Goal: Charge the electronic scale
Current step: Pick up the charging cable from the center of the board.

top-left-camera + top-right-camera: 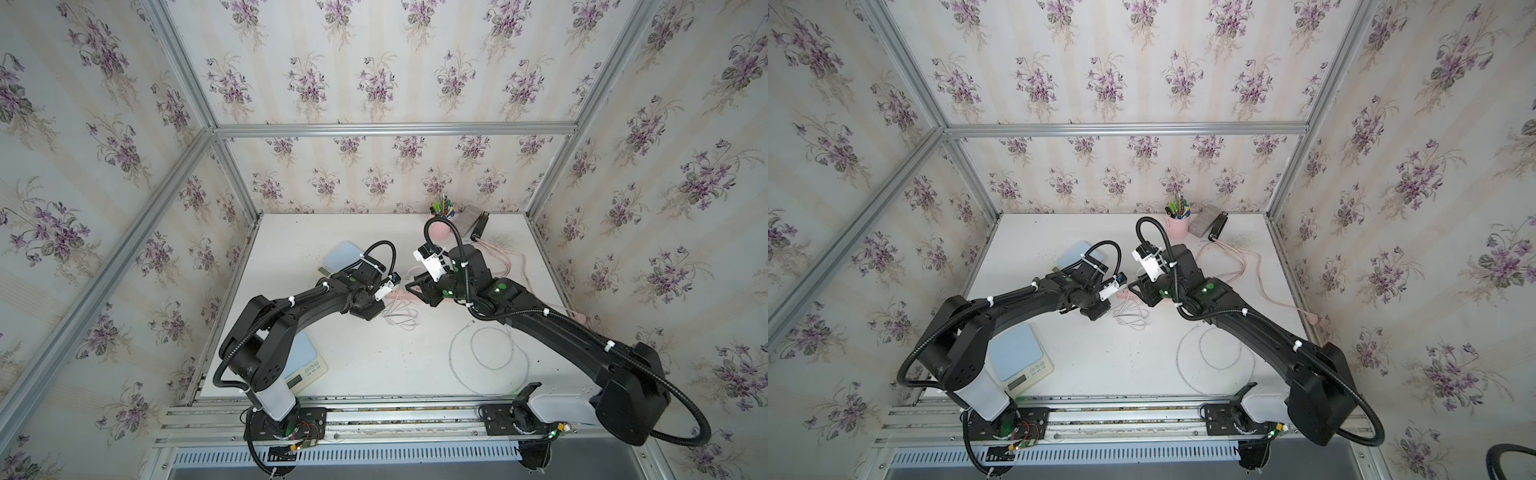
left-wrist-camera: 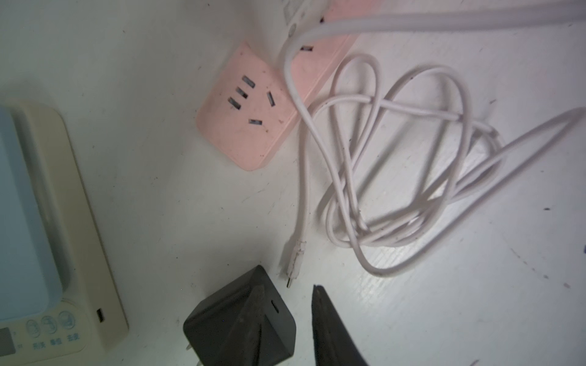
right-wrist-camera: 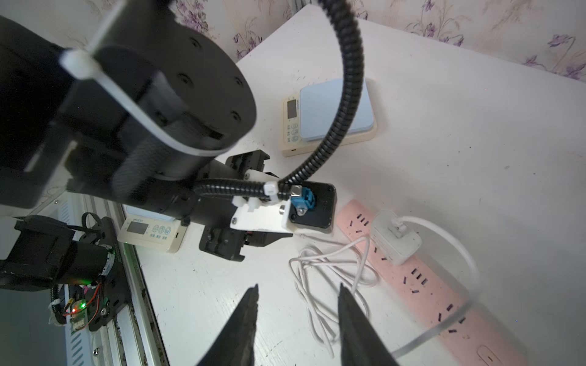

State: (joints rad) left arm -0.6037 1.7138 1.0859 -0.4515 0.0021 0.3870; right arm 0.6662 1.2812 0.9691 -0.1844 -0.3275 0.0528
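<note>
Now: left gripper (image 2: 288,286) jaws apart over black adapter (image 2: 215,323), apparently pinching nothing; right gripper (image 3: 298,285) spread, empty. Scale (image 2: 73,206) near adapter, side port (image 2: 100,315) facing it; second scale (image 1: 313,353) by left arm's base. Cable (image 2: 303,190), coiled beside strip (image 2: 241,133), probably limp, light: best pinched at stiff plug (image 2: 296,253).

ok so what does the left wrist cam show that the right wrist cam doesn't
Only the left wrist view: a black charging adapter lying at the left gripper, and the white cable's free plug. Only the right wrist view: a second scale, the left arm. Both: a white adapter plugged into the pink power strip, the coiled white cable, the near electronic scale.
</note>
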